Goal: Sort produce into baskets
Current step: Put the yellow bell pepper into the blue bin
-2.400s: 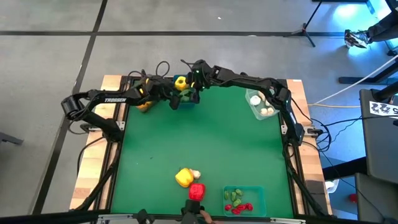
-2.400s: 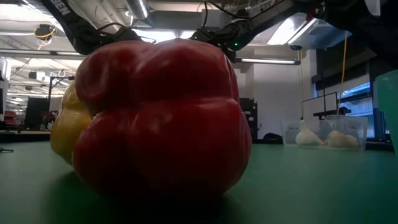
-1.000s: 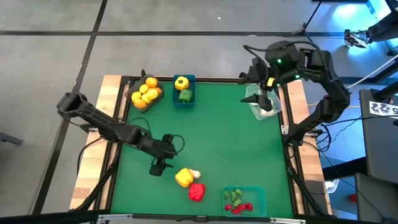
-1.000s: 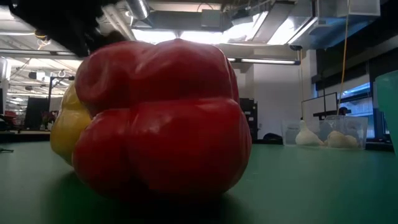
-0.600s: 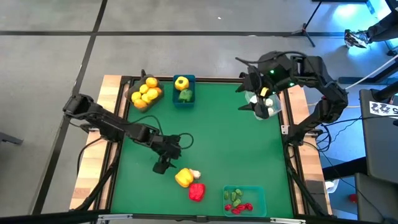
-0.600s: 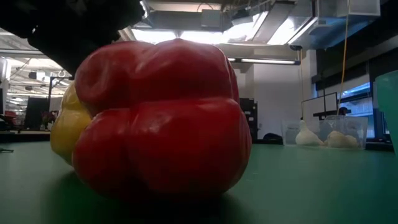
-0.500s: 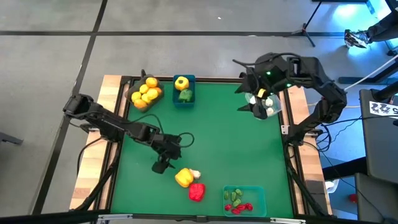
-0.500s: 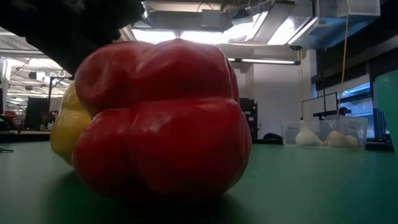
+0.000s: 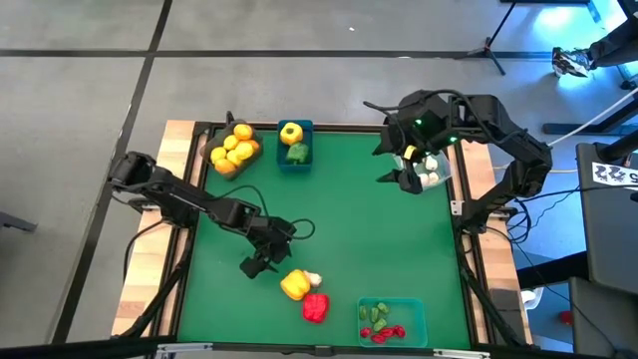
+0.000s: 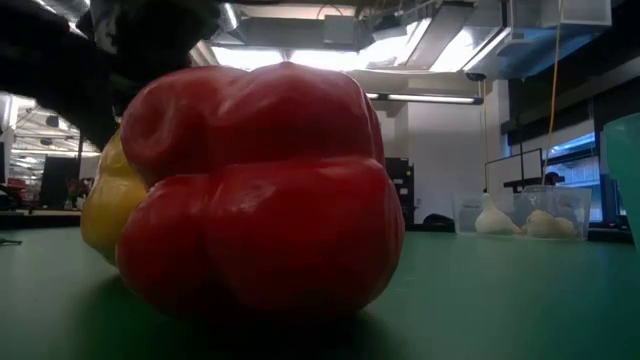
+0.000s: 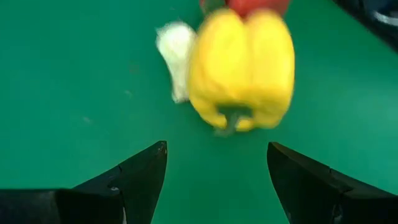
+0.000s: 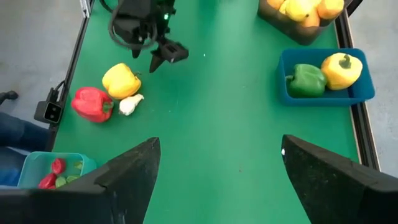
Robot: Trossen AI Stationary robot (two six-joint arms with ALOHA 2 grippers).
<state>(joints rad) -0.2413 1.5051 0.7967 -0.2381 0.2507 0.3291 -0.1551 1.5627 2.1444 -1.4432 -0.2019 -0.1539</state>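
The step in hand looks like a pick-up: low in the high view, left of centre, the left gripper (image 9: pixel 255 265) hovers with jaws apart and empty, just beside the yellow pepper (image 9: pixel 293 285), which touches a garlic piece (image 9: pixel 313 279) and the red pepper (image 9: pixel 314 307). Next it must straddle the yellow pepper alone. The right gripper (image 9: pixel 399 178), spread and empty, waits upper right by the clear bin (image 9: pixel 442 179). Bare mat lies between here and the blue bin (image 9: pixel 294 162) at the top edge.
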